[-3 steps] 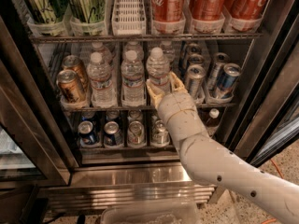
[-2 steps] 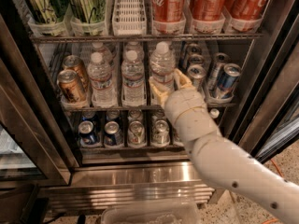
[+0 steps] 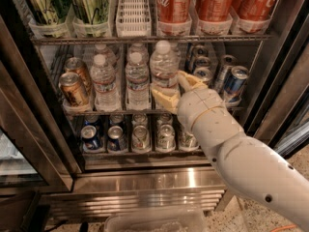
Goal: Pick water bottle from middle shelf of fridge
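Nearest to me, my arm [image 3: 251, 168] comes up from below and right of the water bottle [image 3: 164, 64]. It slopes across the fridge's [image 3: 34, 110] steel base [image 3: 145, 180] so the wrist arrives at bottle height instead of poking through the racks.

The tool [image 3: 170, 85] sits at the water bottle's lower body. One cream finger crosses the front of its foot and the other lies against its right flank. I read that as closed on the bottle, low down where the ribbed wall is stiffest, and clear of the cap.

The water bottle is held up off the middle shelf [image 3: 116, 111], in front of its own white lane. It is upright or very nearly so. Its long axis is vertical, with the white cap up and the label band facing me. That suits a straight pull towards me.

Left of the water bottle stand two more clear bottles [image 3: 137, 79], and beyond them are bronze cans [image 3: 72, 88]. To its right are silver-blue cans [image 3: 234, 83], close enough that the far finger has little spare room.

Above the water bottle hang red cola cans [image 3: 174, 4], so I judge a high lift risky. Below it are small cans [image 3: 140, 137].
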Robot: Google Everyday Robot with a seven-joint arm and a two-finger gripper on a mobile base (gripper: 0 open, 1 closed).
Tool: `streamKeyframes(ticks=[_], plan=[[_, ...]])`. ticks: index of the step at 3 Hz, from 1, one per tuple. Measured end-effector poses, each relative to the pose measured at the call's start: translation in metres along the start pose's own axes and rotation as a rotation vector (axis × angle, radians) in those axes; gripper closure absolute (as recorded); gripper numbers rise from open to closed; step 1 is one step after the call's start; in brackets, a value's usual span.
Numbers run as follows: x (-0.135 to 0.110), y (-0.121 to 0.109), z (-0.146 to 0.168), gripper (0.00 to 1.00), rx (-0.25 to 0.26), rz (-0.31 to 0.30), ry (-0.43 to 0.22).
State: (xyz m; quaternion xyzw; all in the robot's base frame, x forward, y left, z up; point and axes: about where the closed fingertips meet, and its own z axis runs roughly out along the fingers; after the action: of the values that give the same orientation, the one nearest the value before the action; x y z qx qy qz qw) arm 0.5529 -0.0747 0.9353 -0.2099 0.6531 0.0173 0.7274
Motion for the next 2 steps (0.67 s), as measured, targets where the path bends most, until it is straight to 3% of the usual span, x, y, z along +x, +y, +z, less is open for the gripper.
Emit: streamKeyframes(ticks=[1,2], plan=[[0.0,0.0,0.0,1.0,0.0,0.0,0.0],[0.005,0.012,-0.015,1.0,-0.053,0.024,0.019]])
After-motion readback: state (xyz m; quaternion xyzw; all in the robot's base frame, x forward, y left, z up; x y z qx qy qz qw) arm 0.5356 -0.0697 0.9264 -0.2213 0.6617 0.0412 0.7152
